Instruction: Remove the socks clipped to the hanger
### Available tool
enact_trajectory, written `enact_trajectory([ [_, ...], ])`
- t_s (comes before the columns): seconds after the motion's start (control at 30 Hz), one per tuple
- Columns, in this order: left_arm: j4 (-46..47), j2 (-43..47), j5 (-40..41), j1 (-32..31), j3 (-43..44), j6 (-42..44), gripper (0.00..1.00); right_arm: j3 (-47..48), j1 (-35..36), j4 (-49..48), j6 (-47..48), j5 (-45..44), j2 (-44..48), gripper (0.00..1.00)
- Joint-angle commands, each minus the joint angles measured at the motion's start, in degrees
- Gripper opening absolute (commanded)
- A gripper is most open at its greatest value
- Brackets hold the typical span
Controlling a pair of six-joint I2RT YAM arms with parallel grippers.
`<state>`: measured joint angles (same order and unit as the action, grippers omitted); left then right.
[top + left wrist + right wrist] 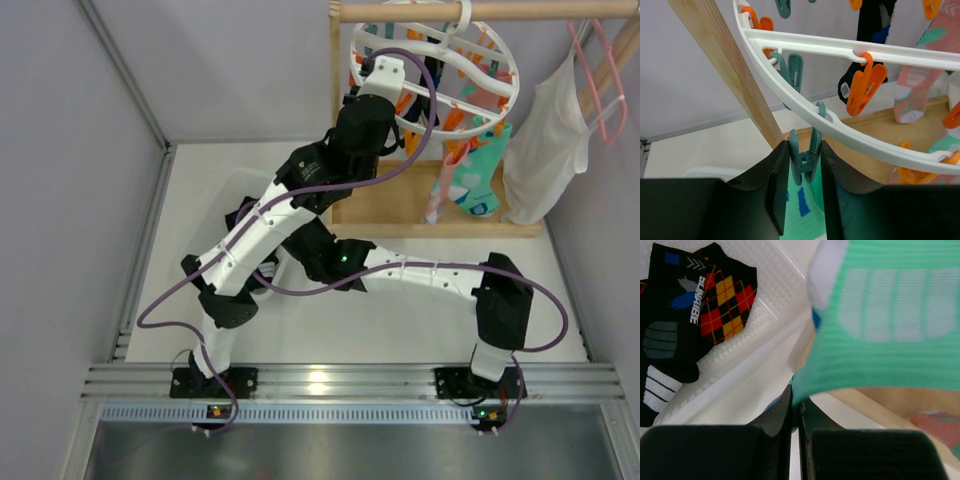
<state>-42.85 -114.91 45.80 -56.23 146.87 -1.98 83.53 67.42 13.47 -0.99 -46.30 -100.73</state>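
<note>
1. Left gripper [804, 150] up at the ring: its two black fingers are pressed against both sides of a teal clip [799, 165], at lower centre of the left wrist view. That reads as a squeeze on the clip.
2. Right gripper [795, 399] is closed, with the lower edge of the mint-green sock [890, 340] pinched between its fingers at bottom centre of its own view.
3. Key relation: the sock slants down from the squeezed clip. Its long axis is slanted, with the top end at the left fingers and the bottom end in the right ones. The left arm is nearer the clip and the right arm nearer the fabric, so a downward pull should free it once the clip gapes.
4. Outward now: the hanger [850, 47] sweeps across the upper frame, with the wooden post [735, 75] slanting at upper left.
5. Count on the hanger, left wrist view: three teal clips are clear, and there are at least five orange ones. Besides the mint one I make out two socks, a black sock [870, 50] and a pink sock [917, 85], with possibly another at the right edge.
6. Right wrist view, upper left: a white tray [765, 305] holds a dark sock [670, 325] and an argyle sock [727, 295].
</note>
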Motion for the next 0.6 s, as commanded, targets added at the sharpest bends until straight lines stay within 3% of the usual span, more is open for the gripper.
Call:
enact_trajectory([
  [0.0, 4.3, -0.3, 0.3, 0.0, 0.0, 0.2, 0.21, -1.7, 1.8, -1.2, 0.3, 1.0, 3.7, 0.00],
  [0.2, 4.2, 0.7, -0.5, 0.0, -0.5, -1.2, 0.20, -6.7, 2.2, -2.3, -0.4, 2.5, 7.6, 0.00],
  [0.23, 4.1, 1.5, -1.1, 0.0, -1.2, -1.8, 0.25, -7.8, 2.3, -3.8, -0.4, 3.8, 9.7, 0.00],
  [0.3, 4.1, 4.1, -1.9, -0.1, -3.0, -3.7, 0.45, -10.7, 2.5, -5.3, -0.7, 6.9, 11.9, 0.00],
  [0.4, 4.0, 8.9, -3.3, -0.3, -8.3, -6.4, 0.62, -12.2, 2.4, -7.9, -0.5, 13.6, 16.0, 0.00],
  [0.43, 3.9, 10.0, -3.0, -0.4, -9.7, -6.8, 0.72, -12.5, 2.4, -8.7, -0.5, 15.7, 16.9, 0.00],
  [0.57, 3.8, 16.2, 3.2, -1.9, -16.3, -6.6, 0.89, -12.7, 1.2, -12.2, -1.9, 23.4, 18.5, 0.00],
])
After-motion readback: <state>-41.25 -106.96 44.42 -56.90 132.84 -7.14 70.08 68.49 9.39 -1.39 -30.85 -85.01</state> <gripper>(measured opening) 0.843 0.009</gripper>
